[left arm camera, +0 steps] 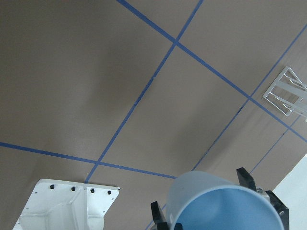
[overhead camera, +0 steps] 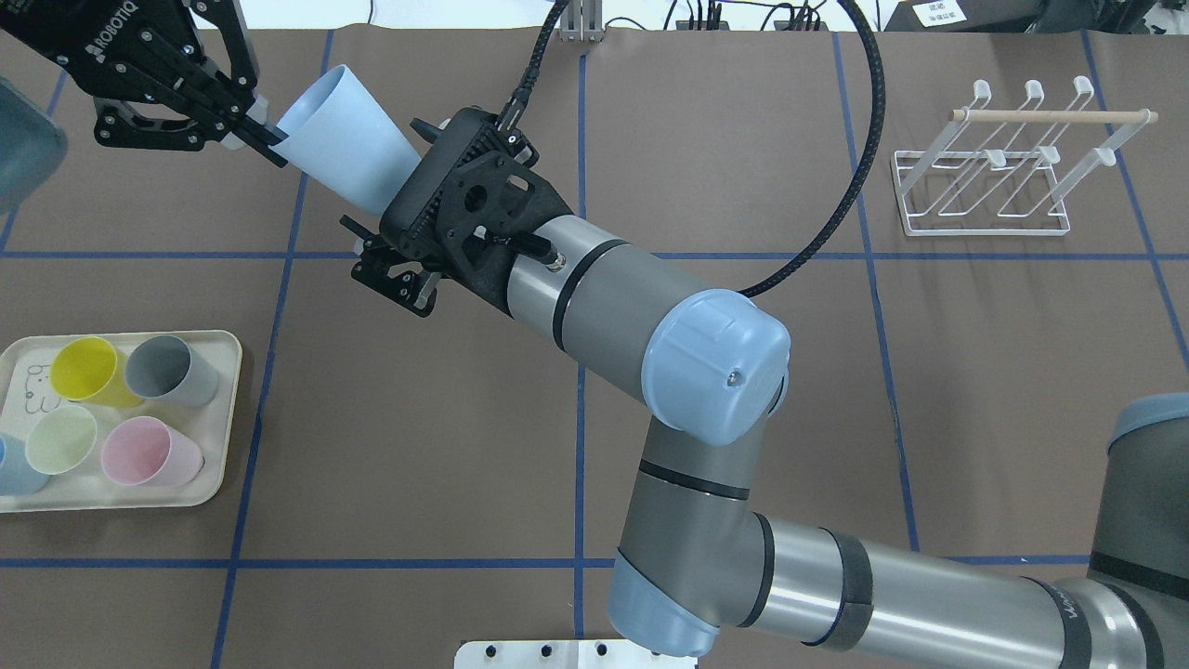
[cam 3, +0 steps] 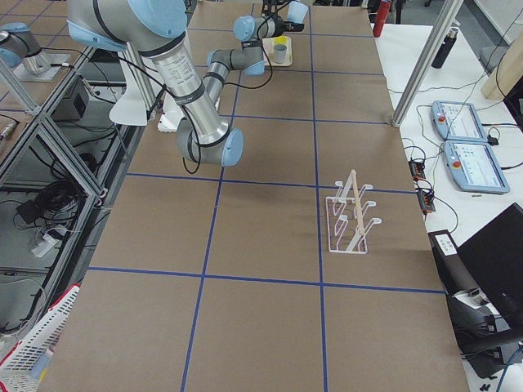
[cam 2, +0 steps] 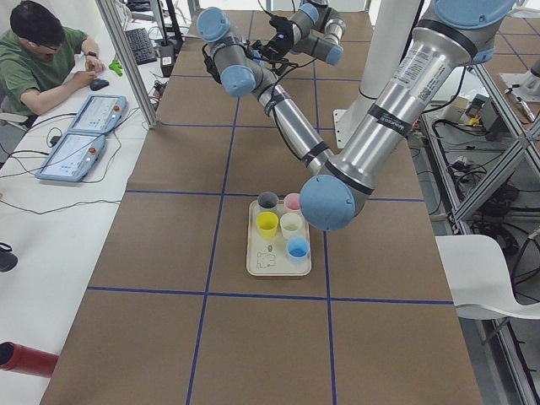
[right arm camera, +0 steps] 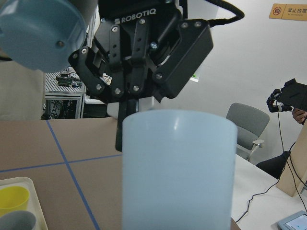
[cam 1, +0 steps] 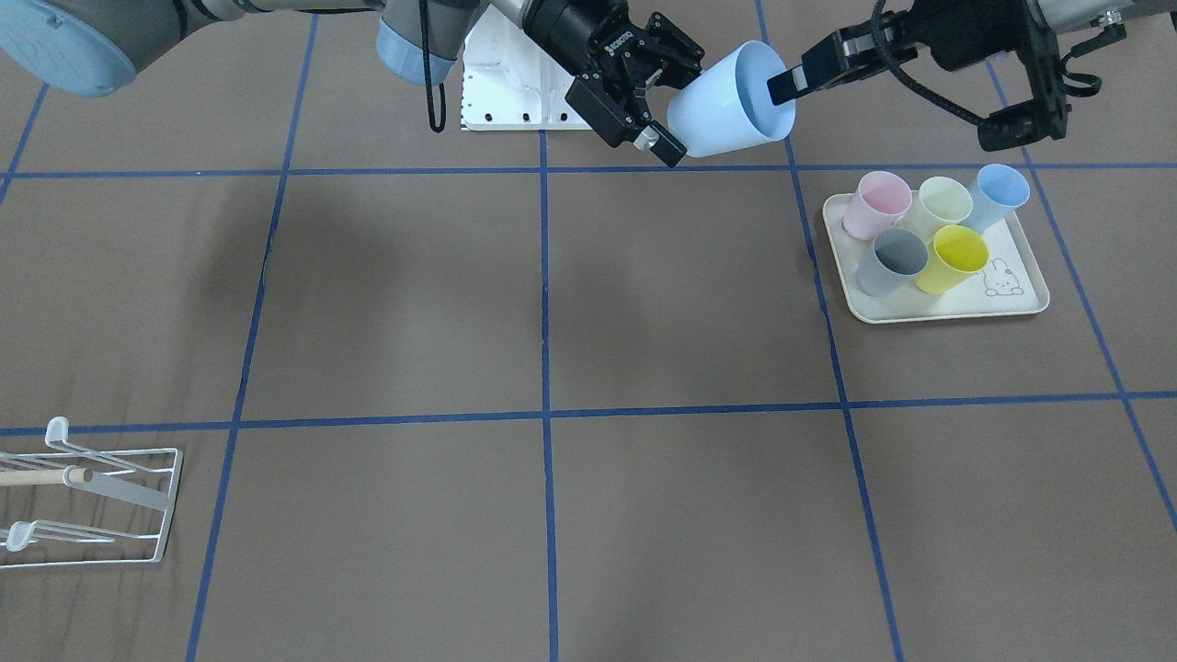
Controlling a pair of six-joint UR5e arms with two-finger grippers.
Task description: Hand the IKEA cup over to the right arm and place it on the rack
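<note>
overhead exterior view has the pale blue tapered plastic cup (overhead camera: pixel 339 153) up in the air, lying on its side between the two arms. it is well above the brown papered surface (overhead camera: pixel 836 390) and far from the white wire rack with a wooden dowel (overhead camera: pixel 985 186) at the other end. the black left hand (overhead camera: pixel 262 132) is clamped on the rim, one finger inside the mouth and one outside the wall. the black right hand (cam 1: pixel 671 99) has its fingers apart, straddling the closed base; i can't make out any squeeze on the wall.

the cup looks thin-walled, smooth and matte, a plain cone with no handle. i'd expect it to be very light, a bit springy at the open rim and stiffer near the bottom. slick plastic on a taper will want to slip out toward the narrow end, so a hold across the lower wall just above the base, square to the axis, seems safest. it shouldn't break if dropped, but it would bounce and roll. the rack's prongs are thin wire with rounded caps, so the mouth needs to be left free for them.
</note>
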